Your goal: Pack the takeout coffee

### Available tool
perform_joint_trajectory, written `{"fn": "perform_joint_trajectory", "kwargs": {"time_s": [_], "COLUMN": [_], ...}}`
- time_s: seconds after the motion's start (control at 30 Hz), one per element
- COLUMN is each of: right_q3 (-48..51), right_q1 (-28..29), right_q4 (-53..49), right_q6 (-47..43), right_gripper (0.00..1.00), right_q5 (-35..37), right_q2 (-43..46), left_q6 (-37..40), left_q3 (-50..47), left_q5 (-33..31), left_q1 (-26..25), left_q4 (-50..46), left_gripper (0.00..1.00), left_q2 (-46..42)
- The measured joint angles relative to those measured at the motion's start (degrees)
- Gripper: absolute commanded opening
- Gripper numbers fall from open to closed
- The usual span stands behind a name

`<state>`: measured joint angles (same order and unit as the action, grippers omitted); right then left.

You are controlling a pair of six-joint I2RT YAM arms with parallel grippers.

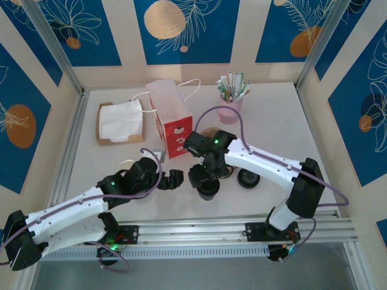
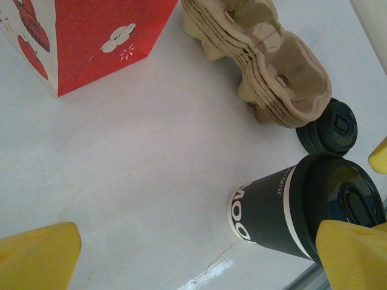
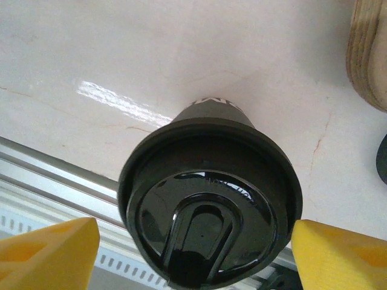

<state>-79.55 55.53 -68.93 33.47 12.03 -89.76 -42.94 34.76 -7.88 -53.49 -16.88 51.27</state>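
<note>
1. Top external view. The takeout coffee point(image 1: 208, 192) stands on the white table point(image 1: 272, 127), near its front edge and in front of the red-and-white bag point(image 1: 172, 124). The right gripper point(image 1: 207, 179) hangs directly over it and hides most of the cup. The left gripper point(image 1: 173, 179) sits just to the cup's left, apart from it. From here I cannot tell how either pair of jaws stands.
2. Same view, surroundings. A loose black lid point(image 1: 248, 178) lies to the right of the cup. The pink cup of sticks point(image 1: 231, 104) is at the back, and a cardboard tray of napkins point(image 1: 120, 122) at back left. An aluminium rail point(image 1: 199, 229) runs along the near edge. Blue panels point(image 1: 181, 24) with leaf prints wall the cell.
3. Left wrist view. The left gripper point(image 2: 193, 260) is spread wide, with bare table between the yellow fingers point(image 2: 36, 257). The coffee point(image 2: 290, 211) is at lower right, showing its dark side with white lettering and a glossy lid partly covered by the right-hand finger. Beyond it are the loose lid point(image 2: 329, 127), a stack of pulp carriers point(image 2: 266, 66) and the bag's red corner point(image 2: 103, 36).
4. Right wrist view. Looking straight down on the coffee's lid point(image 3: 208, 211), the right gripper point(image 3: 193, 254) is spread, with one yellow finger point(image 3: 48, 254) on each side of the lid. There is a clear gap on the left; contact on the right cannot be judged. The rail point(image 3: 54, 175) passes just beside the cup.
</note>
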Motion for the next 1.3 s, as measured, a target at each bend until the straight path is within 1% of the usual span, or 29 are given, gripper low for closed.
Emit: {"fn": "perform_joint_trajectory", "kwargs": {"time_s": [0.07,0.17,0.3,0.4,0.47,0.53,0.6,0.8,1.13,1.3], "right_q3": [0.0,0.3,2.0,3.1,3.8,4.7,5.2,5.4,6.5,6.5], "right_q1": [0.0,0.0,-0.2,-0.1,-0.1,0.0,0.2,0.6,2.6,3.2], "right_q4": [-0.2,-0.3,-0.4,-0.3,-0.1,0.3,0.4,1.3,2.3,2.4], "right_q6": [0.0,0.0,0.3,0.4,0.5,0.6,0.8,0.9,1.3,2.0], "right_gripper": [0.83,0.76,0.61,0.48,0.46,0.40,0.40,0.41,0.42,0.42], "right_q5": [0.0,0.0,0.0,0.0,0.0,0.0,0.0,0.0,0.1,1.2], "right_q2": [1.1,3.1,6.7,8.1,8.1,8.1,7.8,6.3,3.7,3.3], "left_q6": [0.0,-0.1,-0.1,-0.3,-0.3,-0.5,-0.6,-1.2,-1.7,-1.7], "left_q3": [0.0,0.1,0.9,2.3,3.5,4.3,4.9,5.2,5.3,5.3], "left_q5": [0.0,0.6,2.1,3.7,4.9,6.1,7.0,9.5,11.1,11.3], "left_q1": [0.0,0.0,0.0,0.0,0.0,0.0,0.0,0.0,0.0,0.0], "left_q4": [0.0,0.2,0.3,0.3,0.8,1.4,1.7,3.7,5.8,5.9], "left_gripper": [0.99,0.93,0.81,0.72,0.68,0.63,0.60,0.59,0.59,0.59], "left_q2": [0.0,0.8,3.4,6.5,8.9,11.1,12.9,16.4,17.9,17.9]}}
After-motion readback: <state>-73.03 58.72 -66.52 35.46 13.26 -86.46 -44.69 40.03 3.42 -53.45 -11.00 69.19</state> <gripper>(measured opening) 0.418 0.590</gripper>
